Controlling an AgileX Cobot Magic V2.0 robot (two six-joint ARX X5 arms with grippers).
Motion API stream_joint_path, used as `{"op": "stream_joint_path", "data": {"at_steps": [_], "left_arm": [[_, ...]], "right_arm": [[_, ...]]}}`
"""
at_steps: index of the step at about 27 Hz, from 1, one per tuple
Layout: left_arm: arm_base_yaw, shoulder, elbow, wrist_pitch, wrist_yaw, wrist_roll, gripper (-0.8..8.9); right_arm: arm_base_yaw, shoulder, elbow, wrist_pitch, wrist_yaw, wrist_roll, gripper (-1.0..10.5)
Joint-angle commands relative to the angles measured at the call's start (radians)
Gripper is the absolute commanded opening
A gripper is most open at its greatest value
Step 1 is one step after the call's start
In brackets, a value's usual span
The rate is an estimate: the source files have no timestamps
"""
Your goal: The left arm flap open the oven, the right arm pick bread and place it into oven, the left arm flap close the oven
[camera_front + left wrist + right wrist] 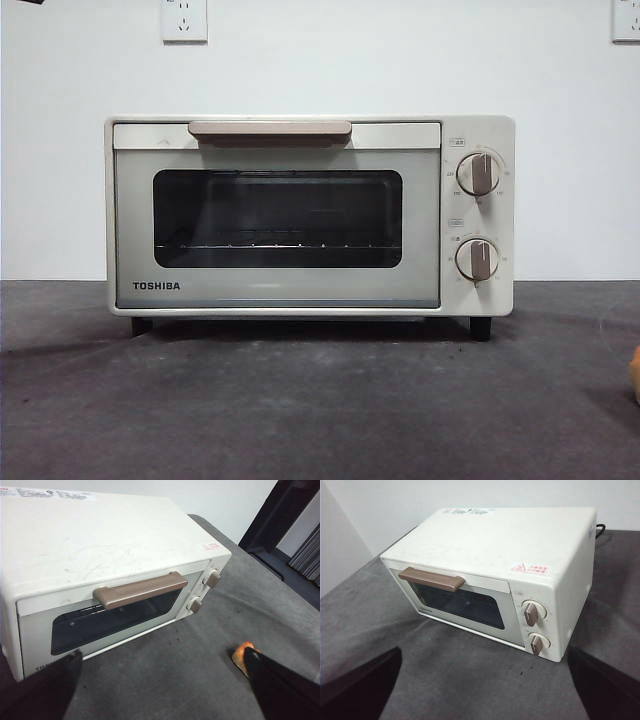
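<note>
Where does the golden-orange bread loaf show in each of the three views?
Front view: only a golden-orange bread sliver at the right edge, on the grey table.
Left wrist view: bread partly hidden behind one black jaw, apart from the oven.
Right wrist view: not in it.
Shared landmark: the cream-white oven's beige bar handle.

oven (pixel 300 215) door shut, blocks cavity | cloth (pixel 300 410) before it open | bread (pixel 634 372) at edge

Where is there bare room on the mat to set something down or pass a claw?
The dark mat lies bare across the whole front of the shut oven. It is also bare beside the knobs. Only the bread takes up a spot, off at the knob side of the front.
</note>
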Motion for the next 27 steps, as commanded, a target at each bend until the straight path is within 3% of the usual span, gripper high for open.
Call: {"op": "stream_joint_path", "data": {"at_steps": [1, 11, 19, 27], "left_arm": [[-0.003, 0.006, 0.016, 0.012, -0.002, 0.016, 5.46], [-0.016, 0.006, 0.016, 0.012, -0.002, 0.016, 5.45], [-0.024, 0.006, 0.016, 0.012, -0.006, 0.016, 5.30], [-0.024, 0.006, 0.016, 0.011, -0.006, 0.016, 5.30]], "right_arm": [[0.003, 0.010, 0.015, 0.005, 0.000, 0.036, 5.5], [0.003, 0.156, 0.015, -0.200, 0.020, 0.047, 5.5], [0.037, 0.402, 0.015, -0.328, 0.170, 0.043, 5.5], [0.123, 0.637, 0.002, -0.330, 0.301, 0.051, 5.5]]}}
